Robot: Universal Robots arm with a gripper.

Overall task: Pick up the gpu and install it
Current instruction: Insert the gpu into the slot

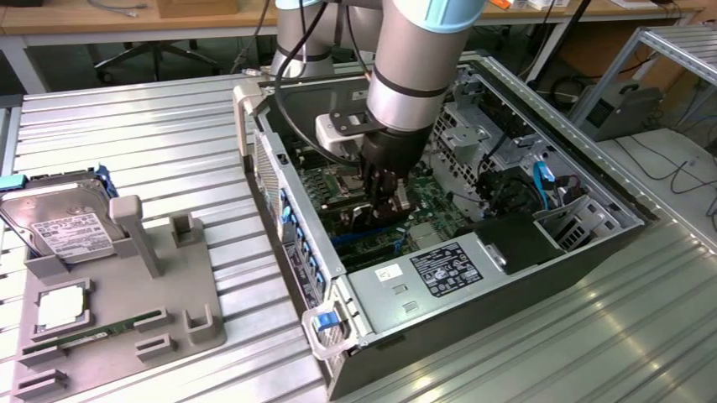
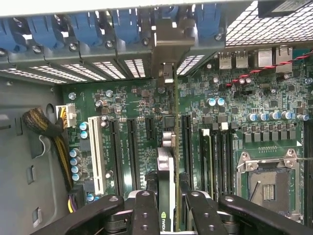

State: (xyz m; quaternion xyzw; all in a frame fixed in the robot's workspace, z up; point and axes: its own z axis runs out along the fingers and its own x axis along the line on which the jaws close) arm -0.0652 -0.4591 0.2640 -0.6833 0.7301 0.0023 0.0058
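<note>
I see one gpu (image 2: pixel 165 169), pinched edge-on between the two fingers (image 2: pixel 146 208) of my gripper (image 2: pixel 166 196). It is a thin card with a black shroud bearing a green logo. Its silver bracket (image 2: pixel 166 46) sits out past the fingertips, against the slotted rear wall. It stands over the motherboard (image 2: pixel 132 103); I cannot tell whether it is seated.

The wrist view gives me one white slot (image 2: pixel 95 156) and one CPU socket (image 2: pixel 266 181) either side of the gripper.

The exterior view has the gripper (image 1: pixel 387 197) and gpu (image 1: pixel 375 218) down inside the open case (image 1: pixel 505 311). Well apart from the gripper on the bench (image 1: pixel 146 143) are one hard drive (image 1: pixel 62 227) and one RAM stick (image 1: pixel 96 332).
</note>
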